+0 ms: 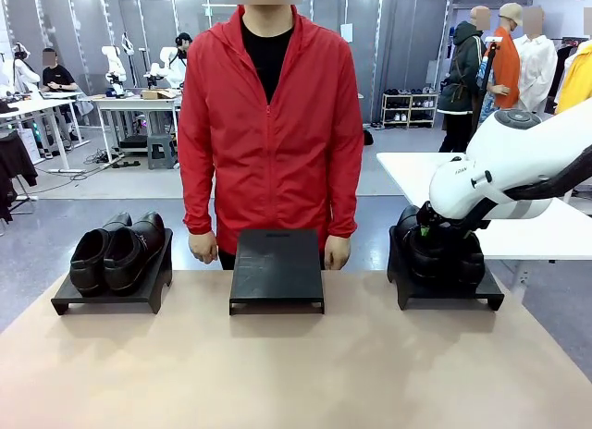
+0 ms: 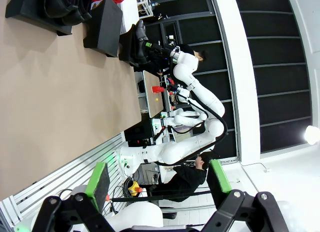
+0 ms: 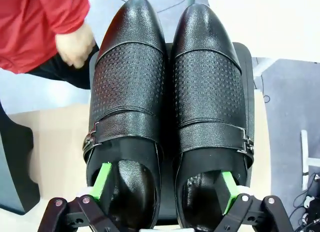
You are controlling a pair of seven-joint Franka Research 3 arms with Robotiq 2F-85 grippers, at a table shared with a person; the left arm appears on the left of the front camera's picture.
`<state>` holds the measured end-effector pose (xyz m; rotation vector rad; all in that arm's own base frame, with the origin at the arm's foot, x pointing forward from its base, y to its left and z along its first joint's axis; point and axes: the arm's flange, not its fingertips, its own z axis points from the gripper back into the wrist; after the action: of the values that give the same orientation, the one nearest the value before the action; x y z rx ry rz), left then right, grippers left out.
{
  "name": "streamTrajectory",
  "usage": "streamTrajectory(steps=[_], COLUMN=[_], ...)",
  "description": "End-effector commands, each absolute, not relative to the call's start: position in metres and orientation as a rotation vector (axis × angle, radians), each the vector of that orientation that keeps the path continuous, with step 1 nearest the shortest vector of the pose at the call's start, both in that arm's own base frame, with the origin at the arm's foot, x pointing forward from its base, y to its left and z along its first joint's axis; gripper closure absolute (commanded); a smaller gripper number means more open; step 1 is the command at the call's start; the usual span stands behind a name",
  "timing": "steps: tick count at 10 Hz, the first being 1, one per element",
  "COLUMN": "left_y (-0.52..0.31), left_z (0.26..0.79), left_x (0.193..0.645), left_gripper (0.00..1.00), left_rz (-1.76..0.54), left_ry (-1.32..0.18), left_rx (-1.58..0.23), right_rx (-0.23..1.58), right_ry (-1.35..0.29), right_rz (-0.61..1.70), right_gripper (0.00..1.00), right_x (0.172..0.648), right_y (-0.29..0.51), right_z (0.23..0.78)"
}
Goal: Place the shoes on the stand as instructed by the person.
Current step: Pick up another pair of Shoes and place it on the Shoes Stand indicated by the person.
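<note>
Glossy black shoes (image 3: 167,112) with dotted embossing; person's (image 1: 268,133) bright red jacket.

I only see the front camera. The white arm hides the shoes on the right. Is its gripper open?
Observer: Yes. The right gripper is open, one finger inside each shoe of the right pair.
Operator: Are those shoes side by side?
Observer: Yes, touching, toes pointing at the person.
Operator: Where's the other gripper?
Observer: The left gripper is open, off the table, holding nothing.
</note>
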<state>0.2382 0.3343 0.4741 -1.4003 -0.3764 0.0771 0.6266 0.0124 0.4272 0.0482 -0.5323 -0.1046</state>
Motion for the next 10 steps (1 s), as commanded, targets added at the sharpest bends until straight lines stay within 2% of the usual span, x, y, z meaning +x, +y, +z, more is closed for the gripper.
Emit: streamTrajectory(steps=[1,4,6,10], left_y=[0.334,0.334,0.334,0.334], left_z=[0.474,0.474,0.474,0.474], left_x=[0.237,0.237,0.237,0.237], left_gripper=[0.0,0.0,0.0,0.0], left_rz=[0.06,0.06,0.06,0.06], left_ry=[-0.404,-0.404,-0.404,-0.404], left_rx=[-1.407,-1.407,-1.407,-1.407], right_rx=[0.048,0.152,0.33,0.695], right_ry=[-0.532,-0.477,-0.451,-0.331], right_rz=[-0.105,-0.119,-0.108,0.03], right_gripper=[0.0,0.0,0.0,0.0], right_x=[0.627,0.557,0.501,0.393], right_y=[0.012,0.011,-0.004,-0.05], right_z=[0.427,0.502,0.534,0.545])
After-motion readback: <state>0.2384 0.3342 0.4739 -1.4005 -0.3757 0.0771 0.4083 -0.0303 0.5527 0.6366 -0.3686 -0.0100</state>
